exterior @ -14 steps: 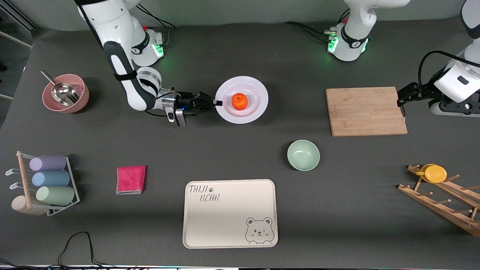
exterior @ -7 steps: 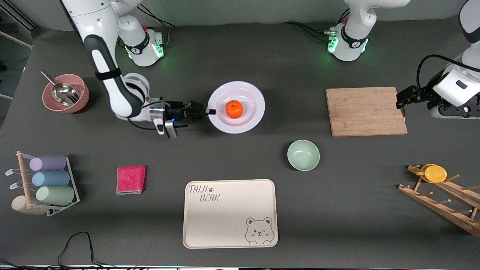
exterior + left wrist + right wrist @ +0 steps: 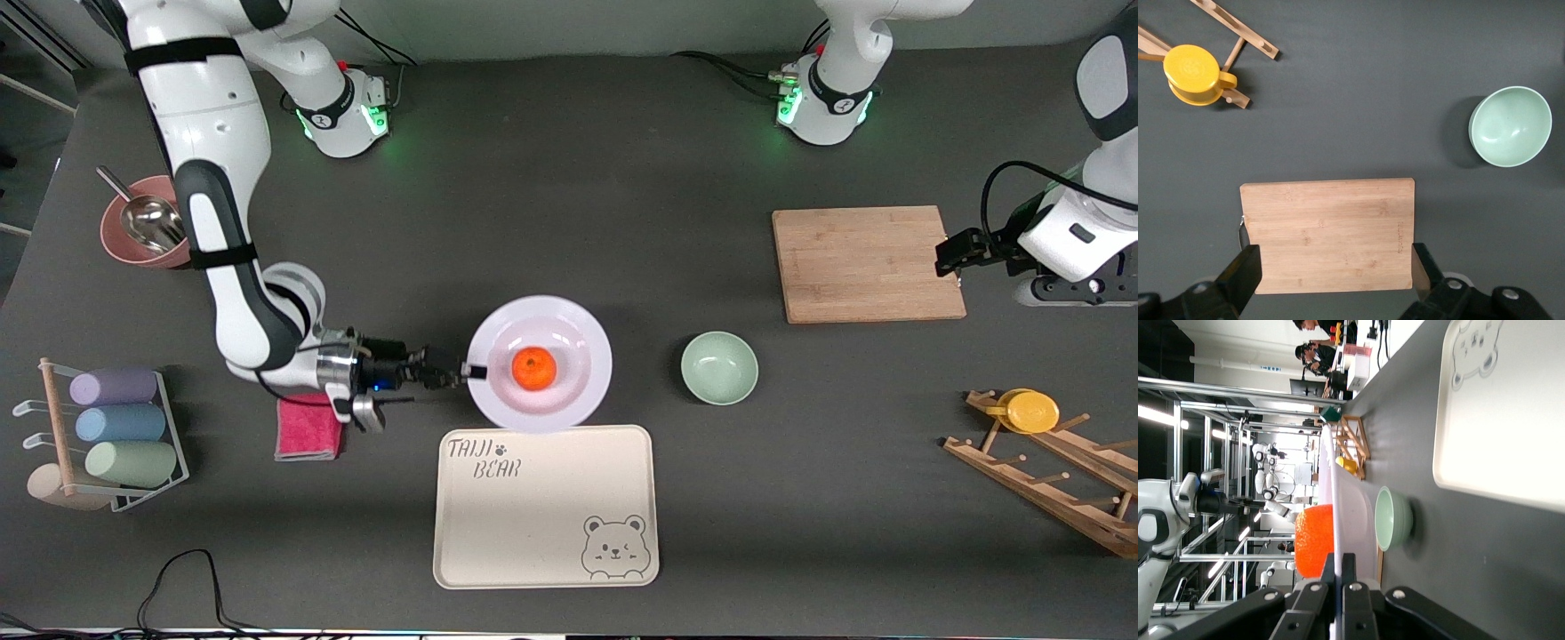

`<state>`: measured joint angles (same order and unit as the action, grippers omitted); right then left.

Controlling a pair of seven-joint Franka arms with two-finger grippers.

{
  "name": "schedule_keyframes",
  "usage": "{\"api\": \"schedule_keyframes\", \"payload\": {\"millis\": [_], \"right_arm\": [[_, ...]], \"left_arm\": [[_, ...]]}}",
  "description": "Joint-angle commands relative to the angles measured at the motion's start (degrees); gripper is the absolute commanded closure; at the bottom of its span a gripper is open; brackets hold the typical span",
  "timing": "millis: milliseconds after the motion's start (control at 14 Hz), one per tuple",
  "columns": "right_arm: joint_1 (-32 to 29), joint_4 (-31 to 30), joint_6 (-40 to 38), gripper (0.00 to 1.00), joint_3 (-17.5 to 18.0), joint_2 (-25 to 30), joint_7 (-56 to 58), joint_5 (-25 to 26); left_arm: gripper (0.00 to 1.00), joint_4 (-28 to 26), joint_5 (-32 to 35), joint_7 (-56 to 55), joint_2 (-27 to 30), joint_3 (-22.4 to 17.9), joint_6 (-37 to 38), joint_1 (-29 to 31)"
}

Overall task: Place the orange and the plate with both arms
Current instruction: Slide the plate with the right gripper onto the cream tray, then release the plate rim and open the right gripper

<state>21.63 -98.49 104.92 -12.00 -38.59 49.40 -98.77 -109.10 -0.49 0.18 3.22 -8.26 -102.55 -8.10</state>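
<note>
The white plate [image 3: 569, 391] hangs level in the air over the table, its front edge over the upper rim of the cream bear tray [image 3: 544, 507]. The orange [image 3: 534, 368] rests in the plate's middle. My right gripper [image 3: 471, 371] is shut on the plate's rim at the side toward the right arm's end. In the right wrist view the plate [image 3: 1350, 520] shows edge-on, clamped at my right gripper [image 3: 1340, 563], with the orange [image 3: 1315, 540] beside it. My left gripper [image 3: 1333, 263] stands open above the wooden cutting board [image 3: 1329, 235] with nothing between its fingers.
A mint-green bowl [image 3: 719, 367] sits beside the plate, toward the left arm's end. The cutting board [image 3: 867, 263] lies farther back. A pink cloth [image 3: 309, 427] is under the right wrist. A pink bowl with scoop [image 3: 153, 222], a cup rack [image 3: 102, 436] and a wooden rack with yellow cup [image 3: 1031, 412] line the ends.
My right arm has carried the plate with the orange toward the front camera, from the table's middle to just above the bear tray. The left gripper has shifted slightly.
</note>
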Motion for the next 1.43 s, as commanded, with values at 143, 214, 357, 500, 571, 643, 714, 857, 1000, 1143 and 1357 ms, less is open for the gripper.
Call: {"api": "schedule_keyframes", "payload": {"millis": [143,214,357,500,571,643,714,857,1000,1143,1357], "right_arm": [[-1.9,28.2,1.6,1.00,0.3,-16.2,-15.4,1.1],[-1.9,31.7,3.8,1.00,0.4,-18.3,-16.7,1.1],[-1.9,35.2,6.6,1.00,0.4,-21.1,-17.1,1.0],[-1.9,35.6,7.9,1.00,0.7,-23.3,-16.2,0.7],[-1.9,35.9,8.9,1.00,0.7,-24.6,-15.0,0.6],[-1.9,36.1,10.0,1.00,0.8,-25.7,-12.9,0.2],[-1.9,36.1,10.1,1.00,0.8,-26.7,-11.2,-1.0],[-1.9,36.0,10.1,1.00,0.8,-28.5,-8.5,-3.7],[-1.9,36.0,10.1,1.00,0.8,-29.4,-6.8,-4.1],[-1.9,35.9,10.1,1.00,0.8,-30.2,-5.1,-4.2],[-1.9,35.5,10.1,1.00,0.8,-30.9,-2.7,-4.2]], "left_arm": [[0.00,0.5,1.3,-0.9,0.1,-0.1,-0.9,0.4],[0.00,0.5,1.3,-0.9,0.2,-0.1,-0.8,0.5],[0.00,0.7,1.3,-0.9,0.6,-0.2,0.1,1.6],[0.00,0.8,1.3,-0.8,0.8,-0.1,0.7,2.6],[0.00,0.9,1.3,-0.8,0.8,-0.1,0.8,2.6],[0.00,1.0,1.3,-0.8,0.8,-0.1,0.8,2.6],[0.00,1.3,1.2,-0.8,0.8,-0.1,0.7,2.6],[0.00,1.6,1.2,-0.8,0.6,-0.1,0.8,2.7],[0.00,1.7,1.3,-0.8,0.6,-0.1,0.7,2.6],[0.00,1.9,1.2,-0.9,0.6,0.0,0.7,2.6],[0.00,2.1,1.2,-0.9,0.6,-0.1,0.7,2.6]]}}
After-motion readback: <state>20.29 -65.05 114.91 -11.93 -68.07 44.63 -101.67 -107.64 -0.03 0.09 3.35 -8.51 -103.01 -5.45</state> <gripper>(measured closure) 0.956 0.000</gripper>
